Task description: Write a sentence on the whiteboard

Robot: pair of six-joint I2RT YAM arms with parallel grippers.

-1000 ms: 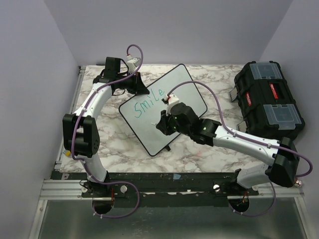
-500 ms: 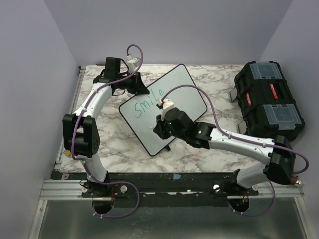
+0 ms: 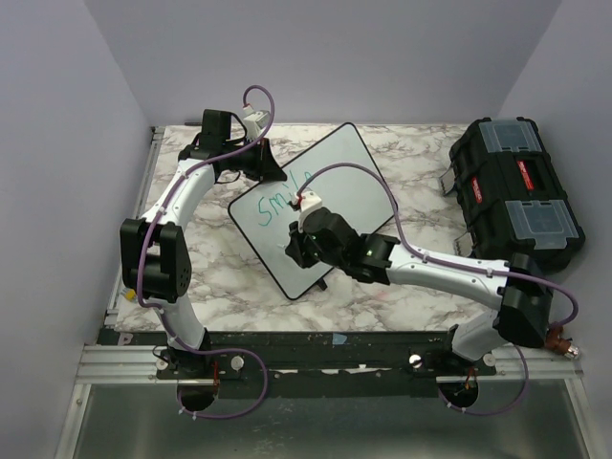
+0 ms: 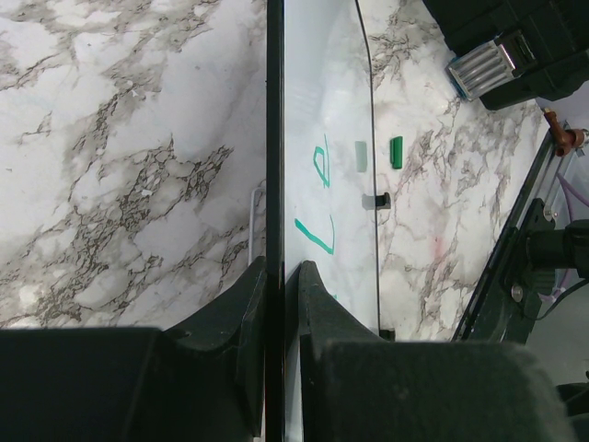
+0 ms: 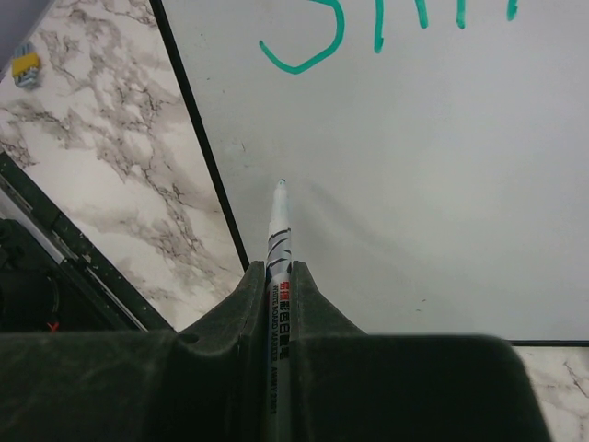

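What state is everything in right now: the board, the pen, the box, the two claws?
White black-framed whiteboard: edge clamped by left gripper.
Green handwritten sentence: only "Smile" written.
White-barrelled marker: uncapped, gripped by right gripper, tip at whiteboard.
Small green cap: off, beside whiteboard.
Black plastic toolbox: lid shut.

White shells of the left arm (image 3: 186, 196) and right arm (image 3: 449, 273) are joined by black joint housings (image 3: 158, 263). A purple cable (image 3: 256, 93) is looped along each. The left tool (image 4: 281, 276) and right tool (image 5: 279, 276) are fitted with matte black, tapered fingers (image 4: 244, 295).
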